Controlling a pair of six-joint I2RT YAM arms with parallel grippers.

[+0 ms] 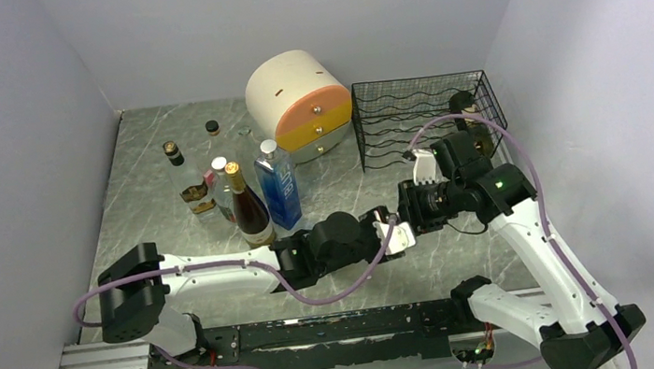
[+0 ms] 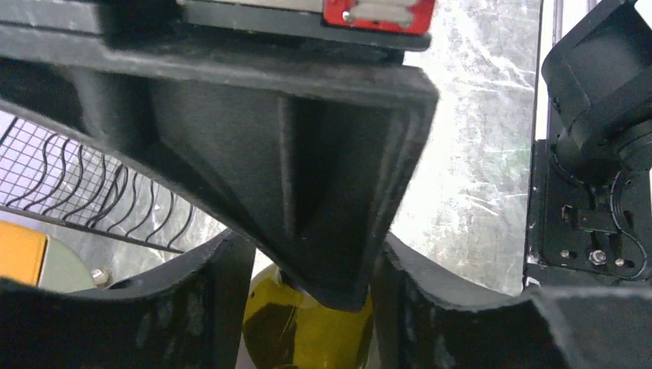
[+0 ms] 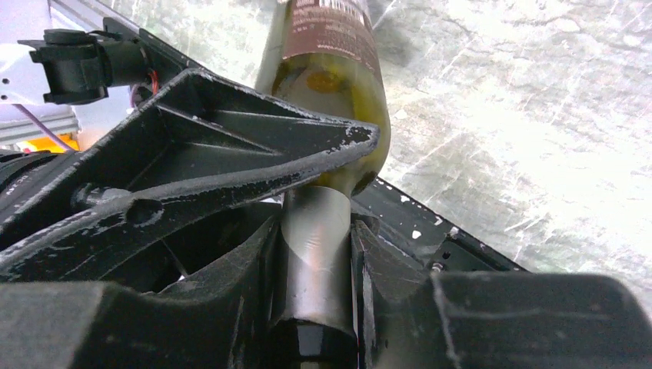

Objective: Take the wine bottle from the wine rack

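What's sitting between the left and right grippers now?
The wine bottle: right gripper shut on its neck, left gripper closing on its body, shown in both wrist views.

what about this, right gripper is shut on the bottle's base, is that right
Not quite. The right gripper is shut on the bottle, but on its neck, not its base. The right wrist view shows it closed around the foil-wrapped neck just below the shoulder.
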